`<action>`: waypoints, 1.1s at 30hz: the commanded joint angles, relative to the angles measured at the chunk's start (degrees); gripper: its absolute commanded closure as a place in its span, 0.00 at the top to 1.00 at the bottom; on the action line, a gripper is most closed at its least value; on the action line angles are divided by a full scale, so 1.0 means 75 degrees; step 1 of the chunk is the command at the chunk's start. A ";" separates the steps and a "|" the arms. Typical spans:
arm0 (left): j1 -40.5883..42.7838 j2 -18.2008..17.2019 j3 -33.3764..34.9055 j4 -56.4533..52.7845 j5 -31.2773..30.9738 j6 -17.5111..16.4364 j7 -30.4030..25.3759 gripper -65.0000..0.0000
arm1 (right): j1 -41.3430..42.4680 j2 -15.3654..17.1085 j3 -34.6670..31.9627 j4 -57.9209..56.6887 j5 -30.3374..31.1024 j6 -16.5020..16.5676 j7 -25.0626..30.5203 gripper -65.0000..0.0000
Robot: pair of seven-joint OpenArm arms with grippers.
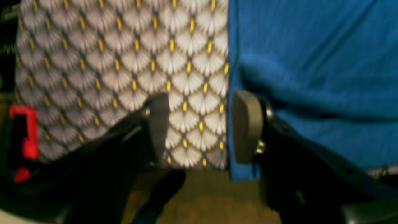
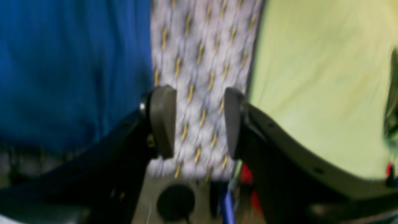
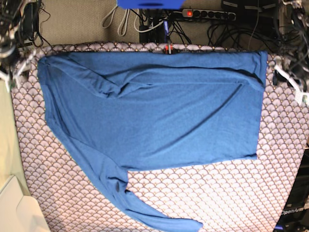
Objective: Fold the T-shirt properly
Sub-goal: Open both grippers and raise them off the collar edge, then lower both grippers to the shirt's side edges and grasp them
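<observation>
T-shirt (image 3: 159,116): spread on patterned surface (image 3: 217,193), upper half folded over, one sleeve trailing toward the near edge. Left pincer (image 1: 200,127) and right pincer (image 2: 199,123): both parted, empty, at the shirt's side edges, probably placed to take the next fold.

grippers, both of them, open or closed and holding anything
left gripper: open, holding nothing, beside the T-shirt edge
right gripper: open, holding nothing
</observation>
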 commanded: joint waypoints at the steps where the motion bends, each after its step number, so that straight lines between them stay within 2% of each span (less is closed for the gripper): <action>1: -0.0264 -0.0151 -0.0050 0.0122 -0.0056 0.0022 -0.0124 0.49 | 0.0209 0.0098 0.0041 0.0112 -0.0104 -0.0054 0.0102 0.41; 4: -0.0862 -0.0139 0.0126 0.0075 -0.0056 0.0011 -0.0124 0.49 | 0.1053 0.0040 -0.0358 0.0006 -0.0866 -0.0054 0.0091 0.41; 11: -0.2304 -0.0127 0.1005 -0.0148 0.0050 0.0093 -0.0195 0.49 | 0.3140 -0.0453 -0.1131 -0.1060 -0.2273 -0.0054 0.0091 0.41; 13: -0.2819 -0.0104 0.1252 -0.0511 0.0378 0.0104 -0.0195 0.49 | 0.3655 -0.0464 -0.1331 -0.1529 -0.2437 -0.0054 0.0091 0.41; 16: -0.3581 0.0177 0.1439 -0.1285 0.1093 0.0081 -0.0230 0.49 | 0.4417 -0.0464 -0.1624 -0.2455 -0.2742 -0.0054 0.0091 0.41; 20: -0.4343 0.0506 0.1451 -0.2258 0.2019 0.0034 -0.0769 0.49 | 0.5402 -0.0464 -0.1682 -0.3698 -0.2882 -0.0054 0.0149 0.41; 26: -0.5363 0.0927 0.1463 -0.3758 0.3074 0.0046 -0.1625 0.49 | 0.6668 -0.0406 -0.2233 -0.5632 -0.2894 -0.0054 0.0173 0.41; 29: -0.5726 0.1021 0.1463 -0.4426 0.3238 0.0081 -0.1930 0.49 | 0.7019 -0.0371 -0.2421 -0.6323 -0.2859 -0.0054 0.0255 0.41; 33: -0.5961 0.1068 0.1463 -0.4977 0.3226 0.0081 -0.2129 0.49 | 0.7324 -0.0359 -0.2386 -0.7249 -0.2870 -0.0054 0.0829 0.41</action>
